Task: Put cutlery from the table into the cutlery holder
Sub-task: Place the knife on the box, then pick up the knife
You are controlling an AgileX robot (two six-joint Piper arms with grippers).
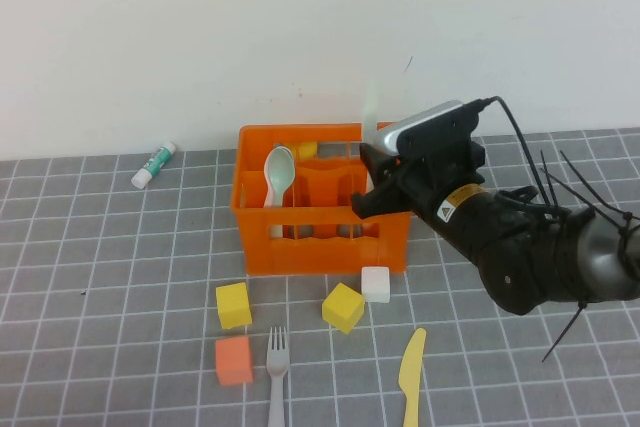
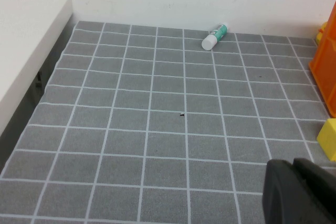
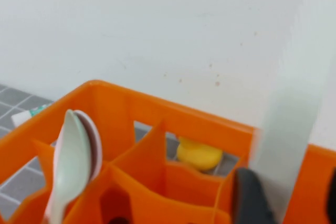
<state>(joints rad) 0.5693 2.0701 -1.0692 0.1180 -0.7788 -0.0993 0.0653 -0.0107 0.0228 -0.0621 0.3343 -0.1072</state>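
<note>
Progress stood partial: orange cutlery holder (image 1: 318, 209) held a mint green spoon (image 1: 278, 175) and a yellow piece; right gripper (image 1: 372, 179), over its right-hand compartments, was releasing an upright pale utensil (image 1: 370, 107); grey fork (image 1: 277, 372) and yellow knife (image 1: 410, 372) remained on the table (image 1: 120, 277); left gripper (image 2: 299, 192) was parked clenched, empty.

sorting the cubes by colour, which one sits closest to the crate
The white cube, right against the orange crate's front wall; both yellow cubes and the orange cube lie farther out.
</note>
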